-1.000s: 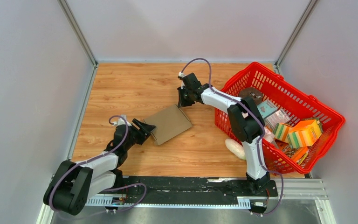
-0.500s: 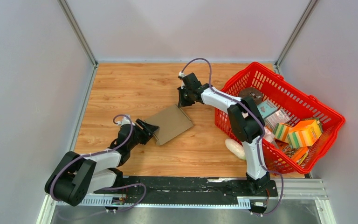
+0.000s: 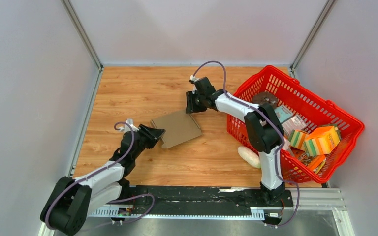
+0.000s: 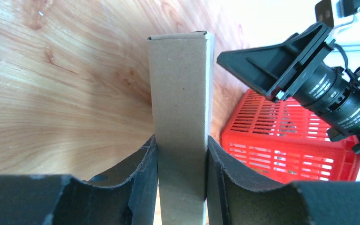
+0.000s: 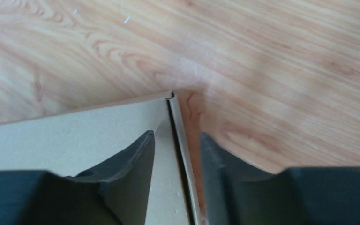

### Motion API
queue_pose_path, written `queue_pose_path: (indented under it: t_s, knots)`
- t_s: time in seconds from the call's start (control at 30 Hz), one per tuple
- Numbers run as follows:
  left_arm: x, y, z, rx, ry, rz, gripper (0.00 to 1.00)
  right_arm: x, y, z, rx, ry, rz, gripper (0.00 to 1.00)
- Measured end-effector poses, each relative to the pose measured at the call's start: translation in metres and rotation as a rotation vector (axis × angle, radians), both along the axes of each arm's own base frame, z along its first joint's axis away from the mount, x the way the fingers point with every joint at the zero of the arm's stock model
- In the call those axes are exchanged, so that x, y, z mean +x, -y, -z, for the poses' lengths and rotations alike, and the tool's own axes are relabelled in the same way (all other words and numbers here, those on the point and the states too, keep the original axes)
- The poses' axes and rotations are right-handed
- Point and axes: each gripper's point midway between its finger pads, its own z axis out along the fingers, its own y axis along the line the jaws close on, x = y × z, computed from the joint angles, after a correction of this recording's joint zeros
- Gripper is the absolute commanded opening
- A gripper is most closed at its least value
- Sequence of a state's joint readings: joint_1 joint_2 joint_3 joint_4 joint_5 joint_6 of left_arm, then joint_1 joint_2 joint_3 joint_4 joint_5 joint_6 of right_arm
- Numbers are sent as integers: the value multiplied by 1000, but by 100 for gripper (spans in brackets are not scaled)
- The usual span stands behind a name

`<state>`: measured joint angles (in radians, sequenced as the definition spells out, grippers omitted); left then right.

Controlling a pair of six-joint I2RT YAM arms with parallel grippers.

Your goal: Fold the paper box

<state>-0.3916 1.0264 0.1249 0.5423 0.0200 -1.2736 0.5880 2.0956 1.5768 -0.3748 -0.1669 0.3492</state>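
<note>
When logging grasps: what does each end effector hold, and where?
Left end effector clamps the paper box by its left edge; right end effector straddles the far corner, jaws open.

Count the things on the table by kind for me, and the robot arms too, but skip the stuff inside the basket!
Robot arms: 2, the left arm and the right arm
Brown paper box: 1
Red basket: 1
White radish: 1
Total: 5
</note>
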Motion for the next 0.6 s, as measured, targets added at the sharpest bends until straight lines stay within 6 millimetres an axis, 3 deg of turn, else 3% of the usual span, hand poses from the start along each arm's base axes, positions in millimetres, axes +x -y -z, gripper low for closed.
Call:
queue_pose_path:
  t_s: [0.17, 0.3, 0.47, 0.6]
  knots:
    - [-10, -6, -15, 25, 14, 3, 35, -24, -3, -20, 14, 38, -56, 75]
    - [-15, -13, -33, 34, 26, 3, 34, -48, -5, -56, -2, 147, -111, 86]
    - [-30, -15, -42, 37, -21, 54, 32, -106, -8, -122, 18, 374, -242, 97]
    - [-46, -9, -49, 33, -59, 125, 31, -158, -20, -151, 25, 550, -392, 97]
